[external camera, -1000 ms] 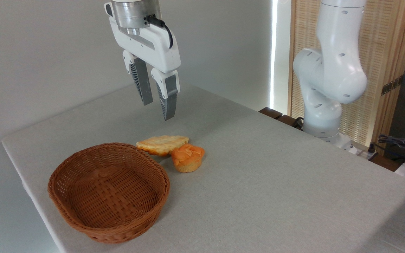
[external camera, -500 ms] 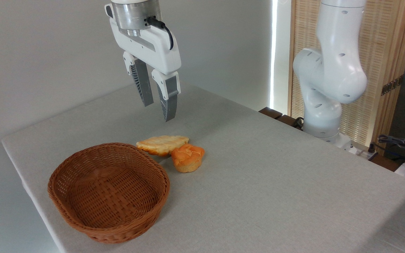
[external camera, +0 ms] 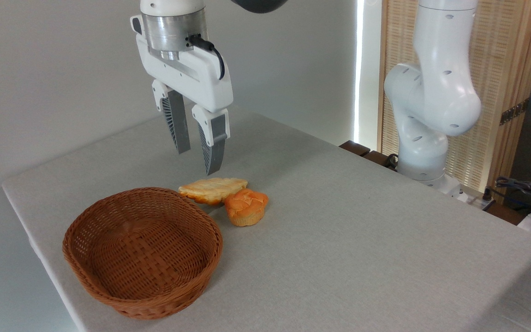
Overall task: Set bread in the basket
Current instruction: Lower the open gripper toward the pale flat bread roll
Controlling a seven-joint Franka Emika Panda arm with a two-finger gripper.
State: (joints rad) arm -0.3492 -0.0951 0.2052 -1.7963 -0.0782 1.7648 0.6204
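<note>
The bread (external camera: 212, 189), a flat pale golden braided pastry with pointed ends, lies on the grey table just behind the right rim of the basket (external camera: 143, 251). The basket is oval, brown wicker with low sides, and holds nothing. My gripper (external camera: 196, 161) hangs open well above the bread's left half, fingers pointing down, nothing between them. The fingertips are well above the pastry's top.
A small round orange muffin-shaped bun (external camera: 246, 207) touches the bread's right front side. The arm's white base (external camera: 427, 115) stands at the table's far right edge. Cables and gear (external camera: 530, 193) lie beyond that edge. The table's left edge runs close beside the basket.
The gripper has come down and shifted slightly left toward the bread, still open. Bread, bun and basket have not moved.
</note>
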